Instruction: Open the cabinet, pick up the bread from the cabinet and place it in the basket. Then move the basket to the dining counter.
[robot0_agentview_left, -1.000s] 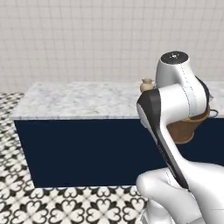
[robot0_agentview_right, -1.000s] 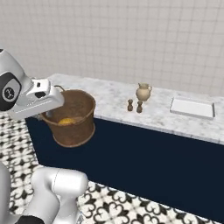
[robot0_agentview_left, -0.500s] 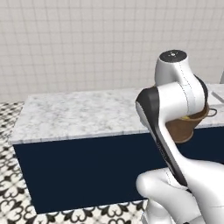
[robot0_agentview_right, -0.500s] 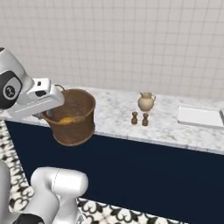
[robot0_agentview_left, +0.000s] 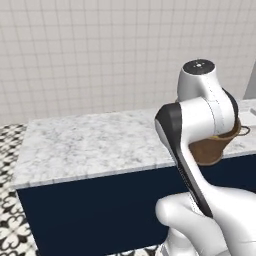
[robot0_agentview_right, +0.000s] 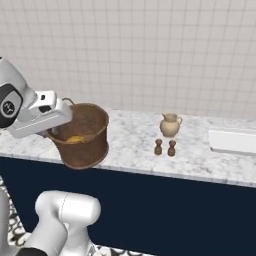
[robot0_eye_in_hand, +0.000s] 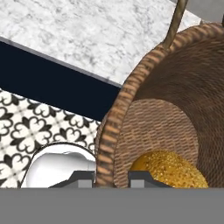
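Observation:
The brown basket (robot0_agentview_right: 84, 136) hangs in the air at the front edge of the dining counter (robot0_agentview_right: 135, 150), tilted a little. My gripper (robot0_agentview_right: 54, 131) is shut on its near rim, one finger inside and one outside. In the hand view the gripper (robot0_eye_in_hand: 109, 177) pinches the woven rim of the basket (robot0_eye_in_hand: 175, 109), and the golden bread (robot0_eye_in_hand: 168, 168) lies on the bottom inside. The bread (robot0_agentview_right: 75, 139) also peeks over the rim in the right base view. From the left, the basket (robot0_agentview_left: 220, 147) sticks out behind my arm, above the dining counter (robot0_agentview_left: 90, 142).
A small tan jug (robot0_agentview_right: 170, 125) and two little brown shakers (robot0_agentview_right: 165, 147) stand on the marble to the right of the basket. A white tray (robot0_agentview_right: 234, 141) lies at the far right. Patterned floor tiles (robot0_eye_in_hand: 35, 127) lie below the navy counter front (robot0_agentview_right: 175, 215).
The whole picture has shifted: the base has driven closer to the counter, which now looks larger and lower. The basket stays in my grip with the bread inside.

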